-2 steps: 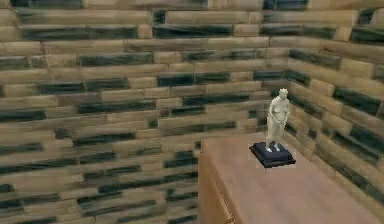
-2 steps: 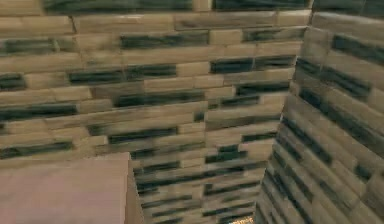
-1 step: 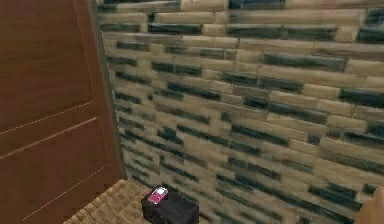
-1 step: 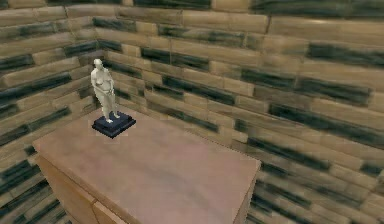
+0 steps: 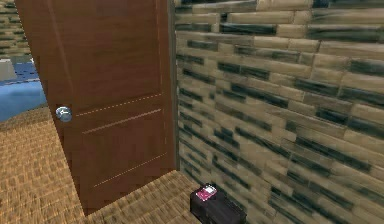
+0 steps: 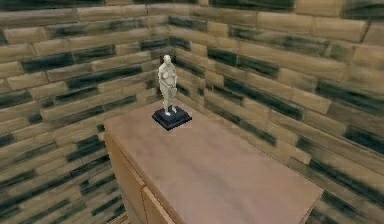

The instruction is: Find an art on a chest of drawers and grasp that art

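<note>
One chest of drawers point(image 6: 225, 175) stands nearest in the arm side view. On its far corner, near the brick wall point(image 6: 300, 60), a pale statue point(image 6: 168, 82) stands upright on a dark base, left of centre. Reaching it likely needs long extension. I cannot tell the gripper's state.

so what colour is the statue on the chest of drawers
Pale stone-beige statue, on a black base; arm side view.

You have no text to read here; the pale patch on the dark box point(image 5: 216, 206) is too small to tell.
</note>
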{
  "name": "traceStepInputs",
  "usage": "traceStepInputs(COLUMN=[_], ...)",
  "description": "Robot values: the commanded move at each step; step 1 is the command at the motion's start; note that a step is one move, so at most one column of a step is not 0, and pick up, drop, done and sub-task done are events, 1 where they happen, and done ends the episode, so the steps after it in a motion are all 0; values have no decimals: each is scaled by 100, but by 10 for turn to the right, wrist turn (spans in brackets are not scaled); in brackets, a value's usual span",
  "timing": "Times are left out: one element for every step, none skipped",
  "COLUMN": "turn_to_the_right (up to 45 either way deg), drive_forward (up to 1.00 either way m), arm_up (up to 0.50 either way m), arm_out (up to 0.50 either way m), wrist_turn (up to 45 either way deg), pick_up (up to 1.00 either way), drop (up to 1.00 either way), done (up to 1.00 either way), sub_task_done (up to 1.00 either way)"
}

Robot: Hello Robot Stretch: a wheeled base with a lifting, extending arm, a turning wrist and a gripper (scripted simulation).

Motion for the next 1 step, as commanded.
traceStepInputs(turn_to_the_right=[0], drive_forward=[0], arm_up=[50], arm_out=[0], wrist_turn=[0], pick_up=[0], drop=[0], done=[0], sub_task_done=[0])
